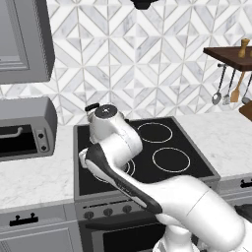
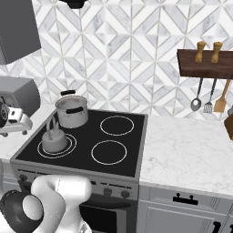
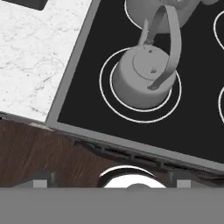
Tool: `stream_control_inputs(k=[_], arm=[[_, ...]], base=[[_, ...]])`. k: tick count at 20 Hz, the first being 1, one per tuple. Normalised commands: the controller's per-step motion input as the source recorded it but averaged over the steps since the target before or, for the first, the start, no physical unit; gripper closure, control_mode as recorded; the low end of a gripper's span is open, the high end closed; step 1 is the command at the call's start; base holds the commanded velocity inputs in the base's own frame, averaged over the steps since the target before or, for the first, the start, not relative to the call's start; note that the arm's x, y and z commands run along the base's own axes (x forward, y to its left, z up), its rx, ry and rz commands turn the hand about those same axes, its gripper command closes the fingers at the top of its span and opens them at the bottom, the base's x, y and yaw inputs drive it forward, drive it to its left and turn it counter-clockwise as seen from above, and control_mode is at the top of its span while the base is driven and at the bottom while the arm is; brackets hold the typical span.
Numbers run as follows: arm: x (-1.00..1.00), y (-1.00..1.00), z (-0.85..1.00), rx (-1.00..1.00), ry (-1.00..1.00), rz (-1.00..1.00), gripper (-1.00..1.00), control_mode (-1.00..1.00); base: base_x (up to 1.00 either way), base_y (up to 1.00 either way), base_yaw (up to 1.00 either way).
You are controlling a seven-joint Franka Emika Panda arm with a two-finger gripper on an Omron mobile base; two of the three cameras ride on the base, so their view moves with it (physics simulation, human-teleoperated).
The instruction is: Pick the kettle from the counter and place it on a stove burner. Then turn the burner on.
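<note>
Sitting pretty on the double-ring stove burner (image 2: 56, 146) at the near left of the stove (image 2: 132, 150), the kettle (image 2: 53, 136) was placed but nothing glowed yet.

Biggest risk I saw: grabbing the wrong one of the knobs (image 2: 107, 191) and heating the pot (image 2: 72, 110) just behind instead. The kettle's handle arched near-to-far across the lid; couldn't make out a spout. The fingers were apart.

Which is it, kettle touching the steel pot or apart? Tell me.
Apart. The right base view shows a strip of black glass between the kettle and the pot behind it.
</note>
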Motion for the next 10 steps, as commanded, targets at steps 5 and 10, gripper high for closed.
stream_control_inputs(k=[5, 10], arm=[[-0.38, 0.42, -0.24, 0.00, -0.03, -0.08, -1.00, -1.00], [-0.04, 0.21, -0.52, 0.00, -0.18, -0.09, -1.00, -1.00]], base=[[0.00, 0.00, 0.00], [0.00, 0.00, 0.00]])
